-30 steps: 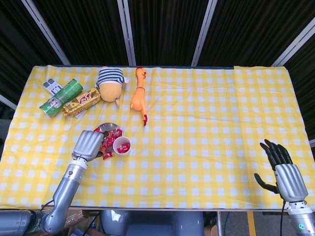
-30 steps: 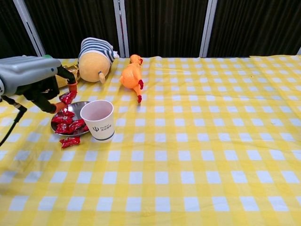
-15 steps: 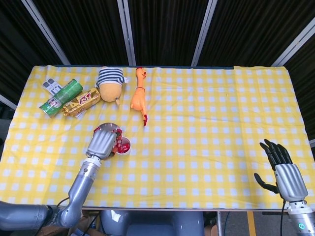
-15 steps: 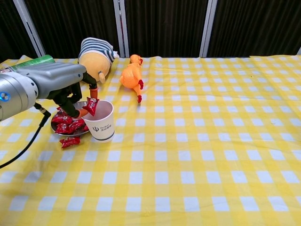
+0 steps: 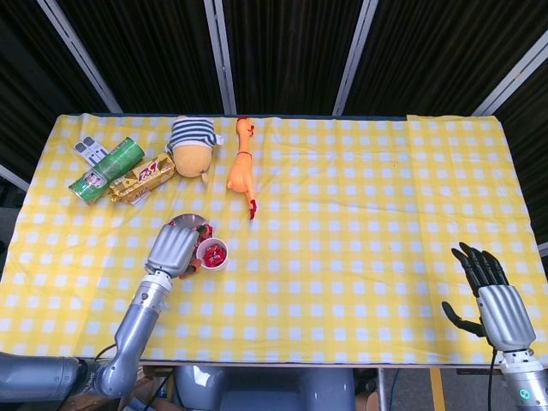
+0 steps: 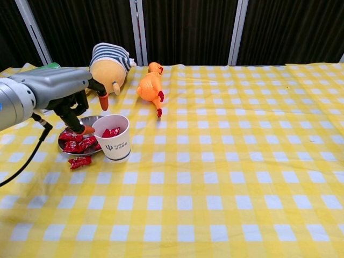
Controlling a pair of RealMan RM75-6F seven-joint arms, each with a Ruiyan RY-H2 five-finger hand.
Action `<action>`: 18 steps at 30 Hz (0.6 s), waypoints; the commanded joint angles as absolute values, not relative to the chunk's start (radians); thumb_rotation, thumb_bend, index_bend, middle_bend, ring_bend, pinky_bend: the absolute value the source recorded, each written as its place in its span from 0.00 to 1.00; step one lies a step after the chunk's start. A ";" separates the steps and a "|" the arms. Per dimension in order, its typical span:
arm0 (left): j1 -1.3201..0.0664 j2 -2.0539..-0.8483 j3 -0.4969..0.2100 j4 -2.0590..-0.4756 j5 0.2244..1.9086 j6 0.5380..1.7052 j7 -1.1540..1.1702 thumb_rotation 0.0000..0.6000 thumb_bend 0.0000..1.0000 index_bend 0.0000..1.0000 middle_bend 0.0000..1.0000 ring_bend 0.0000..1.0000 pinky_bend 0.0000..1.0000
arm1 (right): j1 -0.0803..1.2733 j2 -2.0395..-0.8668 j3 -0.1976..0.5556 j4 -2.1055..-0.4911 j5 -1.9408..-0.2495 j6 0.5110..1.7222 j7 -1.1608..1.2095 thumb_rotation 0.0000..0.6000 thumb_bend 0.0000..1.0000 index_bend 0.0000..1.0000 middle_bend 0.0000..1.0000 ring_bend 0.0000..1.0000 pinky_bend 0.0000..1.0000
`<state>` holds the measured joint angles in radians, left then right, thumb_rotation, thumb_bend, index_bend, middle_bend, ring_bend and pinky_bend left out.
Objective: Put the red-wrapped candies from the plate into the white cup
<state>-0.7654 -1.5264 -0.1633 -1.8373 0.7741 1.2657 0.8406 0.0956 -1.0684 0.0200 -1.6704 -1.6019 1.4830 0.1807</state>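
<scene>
While the left robot hand (image 6: pixel 75 102) hovers with fingers parted and holding nothing just beside the white cup (image 6: pixel 112 137), the remaining red-wrapped candies (image 6: pixel 77 143) lie directly below it on the plate (image 6: pixel 92 119). One candy (image 6: pixel 79 162) sits on the worktop (image 6: pixel 215 177) just off the plate. The right robot hand (image 5: pixel 497 304) rests open, well apart at the far side.

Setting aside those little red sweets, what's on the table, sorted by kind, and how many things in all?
Toys: 2, striped plush doll and orange rubber chicken
Snacks: 2, green can and gold wrapped packet
Tableware: 2, white paper cup and round metal plate
Small grey-white item, too small to identify: 1
Total: 7
</scene>
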 commanded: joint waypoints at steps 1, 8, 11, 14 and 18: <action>-0.752 -1.498 -0.157 -1.858 0.797 1.269 0.815 1.00 0.30 0.35 0.86 0.94 0.94 | 0.095 -1.069 0.020 -1.671 -1.602 1.484 0.179 1.00 0.39 0.00 0.00 0.00 0.00; -0.726 -1.398 -0.106 -1.905 0.906 1.230 0.752 1.00 0.25 0.35 0.86 0.94 0.94 | 0.094 -1.070 0.020 -1.670 -1.601 1.485 0.178 1.00 0.39 0.00 0.00 0.00 0.00; -0.723 -1.324 -0.047 -1.900 0.999 1.173 0.739 1.00 0.19 0.35 0.86 0.94 0.94 | 0.094 -1.070 0.020 -1.670 -1.601 1.486 0.177 1.00 0.39 0.00 0.00 0.00 0.00; -0.724 -1.274 0.014 -1.859 1.115 1.125 0.726 1.00 0.17 0.35 0.88 0.95 0.94 | 0.094 -1.071 0.020 -1.670 -1.601 1.485 0.176 1.00 0.39 0.00 0.00 0.00 0.00; -0.728 -1.239 0.084 -1.758 1.319 1.082 0.667 1.00 0.17 0.38 0.91 0.97 0.95 | 0.094 -1.072 0.019 -1.671 -1.601 1.485 0.172 1.00 0.39 0.00 0.00 0.00 0.00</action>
<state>-0.7264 -1.2885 0.0088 -1.8448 1.1566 1.1357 0.7212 0.0939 -1.0718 0.0192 -1.6712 -1.6014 1.4852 0.1725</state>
